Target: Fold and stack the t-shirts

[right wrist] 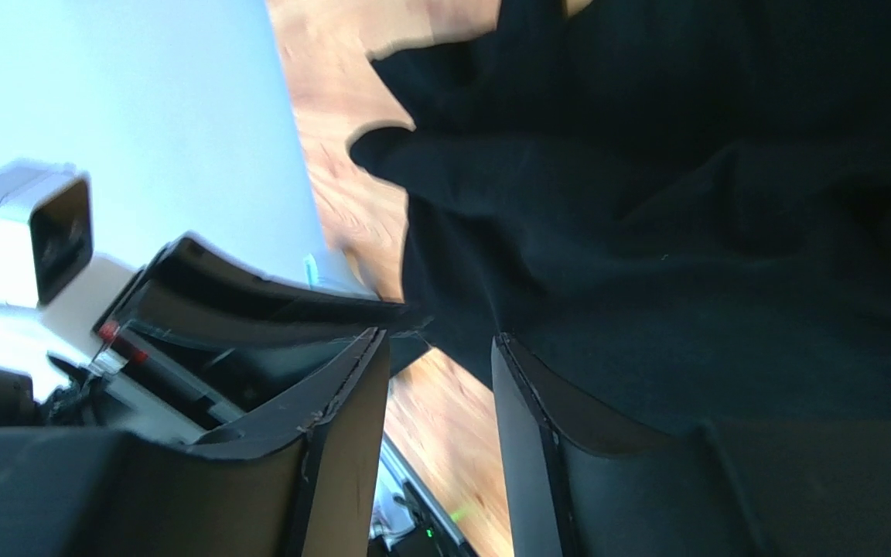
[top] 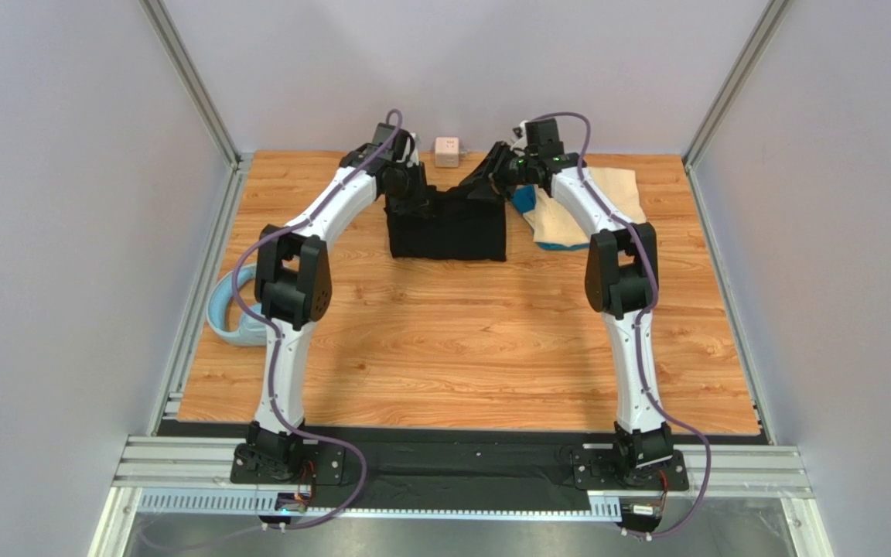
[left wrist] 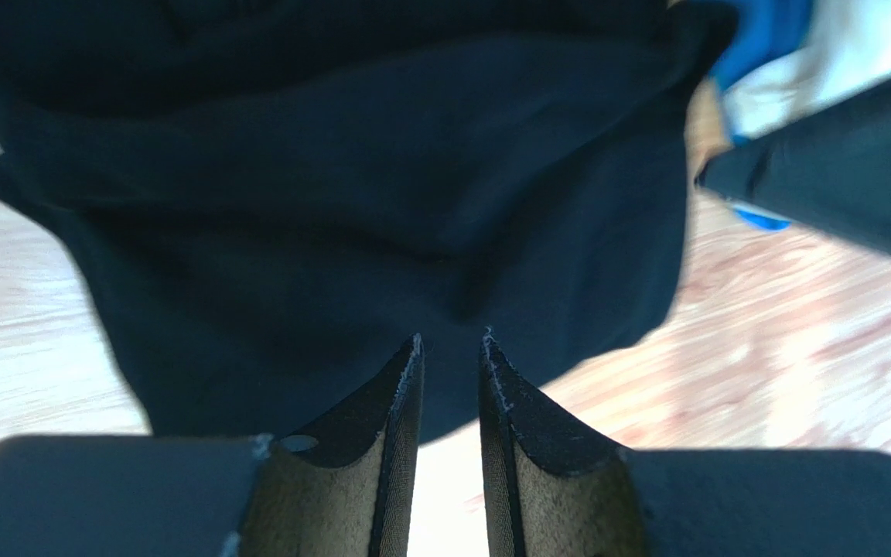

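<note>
Top external alone shows small cube (top: 447,150) far, light-blue ring (top: 227,309) left, wrist views, left hand (left wrist: 453,339), right hand (right wrist: 439,339) narrowly apart at black t-shirt (left wrist: 334,174)

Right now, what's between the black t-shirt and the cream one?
The blue t-shirt, a bunched strip partly under the right arm; top view shows it.
</note>
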